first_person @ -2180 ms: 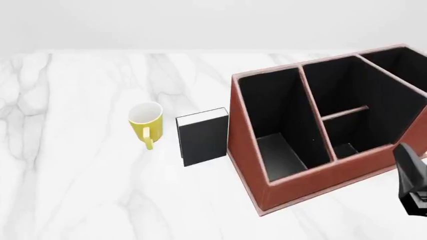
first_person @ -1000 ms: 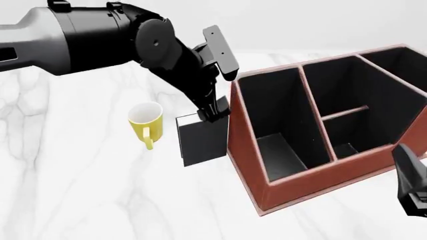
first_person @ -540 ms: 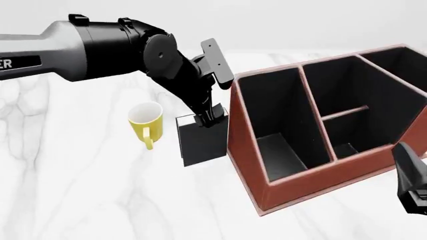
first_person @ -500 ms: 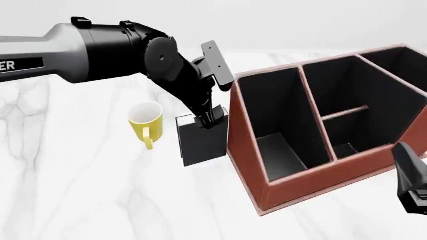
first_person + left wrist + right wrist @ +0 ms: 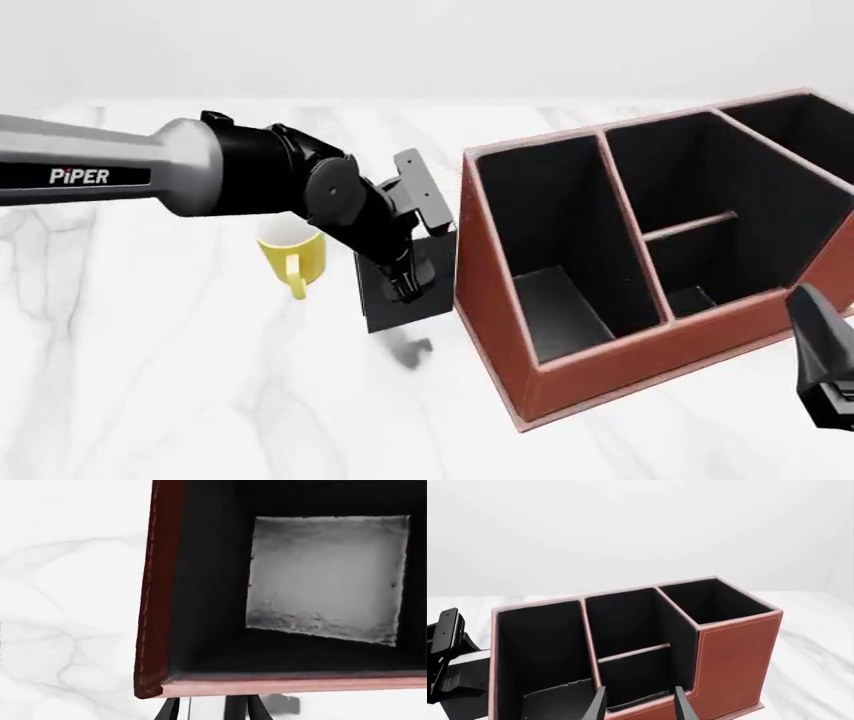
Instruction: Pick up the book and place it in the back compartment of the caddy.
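The black book (image 5: 400,305) stands upright on the table between the yellow mug (image 5: 291,262) and the reddish-brown caddy (image 5: 497,300). My left gripper (image 5: 407,283) is down over the book's top edge, fingers either side, jaws apart. In the left wrist view the fingers (image 5: 167,711) show below the caddy's rim (image 5: 293,685). The back compartment (image 5: 691,285) is the cell behind the short cross divider (image 5: 687,228); it also shows in the right wrist view (image 5: 634,677). My right gripper (image 5: 639,705) is open and empty, low at the near right (image 5: 825,375).
The mug stands just left of the book, partly hidden by my left arm (image 5: 200,180). The caddy's tall slanted side wall is right beside the book. A long narrow cell (image 5: 547,240) and a far right cell (image 5: 794,140) flank the divided middle.
My left arm has dropped lower and its gripper has come down over the book's top. The book, mug, caddy and right arm have not moved.
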